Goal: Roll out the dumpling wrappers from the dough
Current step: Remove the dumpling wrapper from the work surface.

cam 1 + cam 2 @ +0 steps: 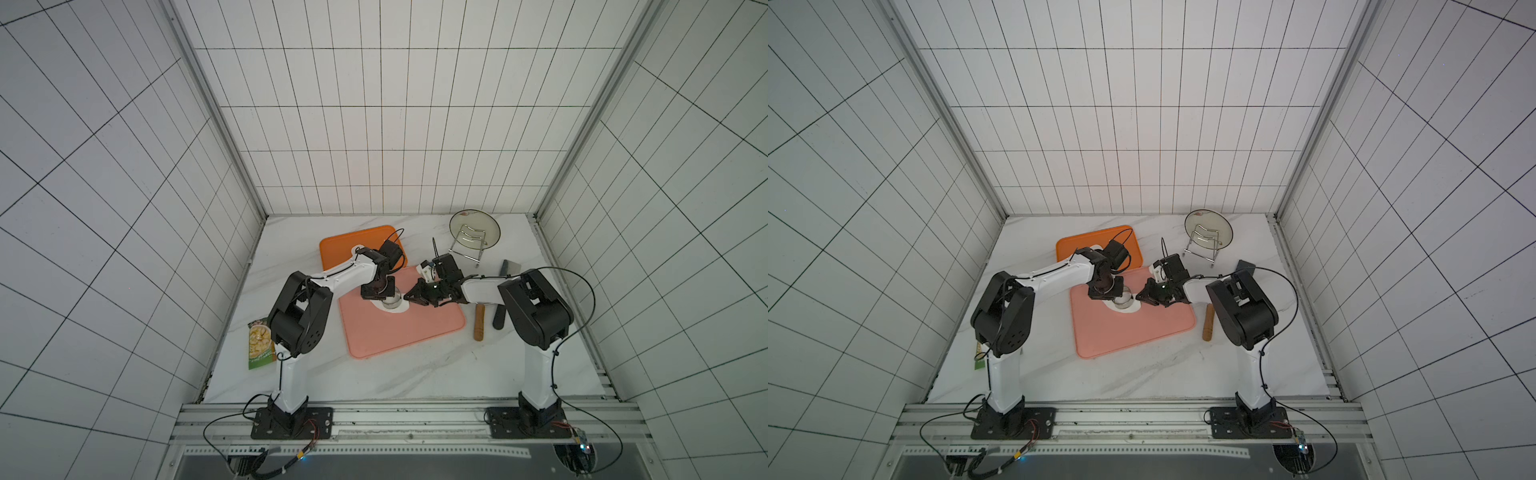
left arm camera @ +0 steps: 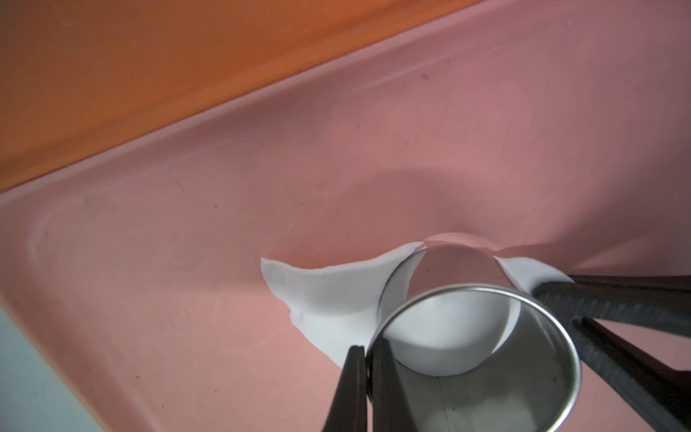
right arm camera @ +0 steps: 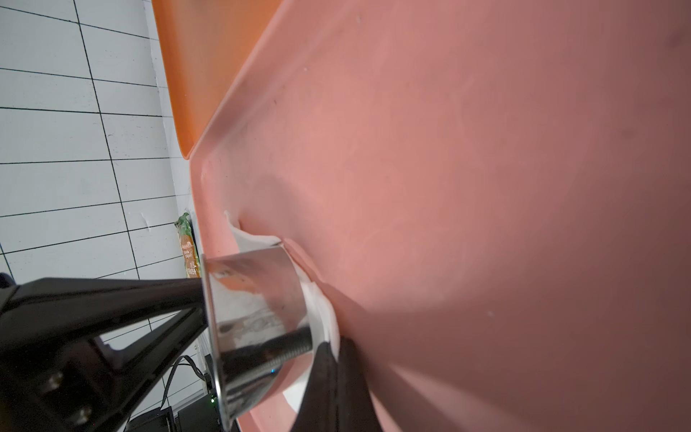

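dough: lying on front mat, by its far edge.
ring cutter: standing on dough.
rear mat: lying behind front mat's far-left corner.
rolling pin: lying on table, right of front mat.

White rectangular tiles with dark grout lines cover the back wall and both side walls, and pale aluminium corner posts rise where those walls meet. The work surface is a white tabletop with faint grey marble veining, edged along its near side by slotted aluminium rails, with a dark grey panel beyond them. The light is soft and even, greyer on the side walls, and it casts only faint shadows on the tabletop.
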Controlling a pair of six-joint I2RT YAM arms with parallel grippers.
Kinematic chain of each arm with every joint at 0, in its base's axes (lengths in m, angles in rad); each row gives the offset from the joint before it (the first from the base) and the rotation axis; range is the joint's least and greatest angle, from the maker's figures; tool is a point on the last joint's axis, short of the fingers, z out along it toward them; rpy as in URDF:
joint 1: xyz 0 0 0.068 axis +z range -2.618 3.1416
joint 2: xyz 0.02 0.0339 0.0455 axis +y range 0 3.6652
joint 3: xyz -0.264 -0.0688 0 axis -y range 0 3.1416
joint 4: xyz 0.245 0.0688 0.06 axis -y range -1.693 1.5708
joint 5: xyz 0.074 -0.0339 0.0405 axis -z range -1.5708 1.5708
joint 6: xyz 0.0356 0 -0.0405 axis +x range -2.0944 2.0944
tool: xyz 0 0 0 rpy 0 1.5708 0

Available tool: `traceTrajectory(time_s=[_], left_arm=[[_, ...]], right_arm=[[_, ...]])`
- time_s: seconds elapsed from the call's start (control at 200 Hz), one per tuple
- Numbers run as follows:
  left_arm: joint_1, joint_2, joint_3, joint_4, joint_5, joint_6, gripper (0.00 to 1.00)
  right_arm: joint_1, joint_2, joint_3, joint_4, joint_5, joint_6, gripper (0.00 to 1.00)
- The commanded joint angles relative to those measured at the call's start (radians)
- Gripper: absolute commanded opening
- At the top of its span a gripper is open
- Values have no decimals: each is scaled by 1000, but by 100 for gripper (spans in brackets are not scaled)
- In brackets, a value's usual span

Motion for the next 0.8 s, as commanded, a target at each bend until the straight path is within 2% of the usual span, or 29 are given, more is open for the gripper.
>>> traceTrajectory(time_s=[0.0, 0.795], left_arm=[[-2, 48, -12, -51, -33, -3, 0], [-24, 42, -8, -56, -30, 6, 0]], right_arm=[[0, -36, -56, -25, 40, -15, 0], [-2, -68, -104, 15, 68, -8, 0]])
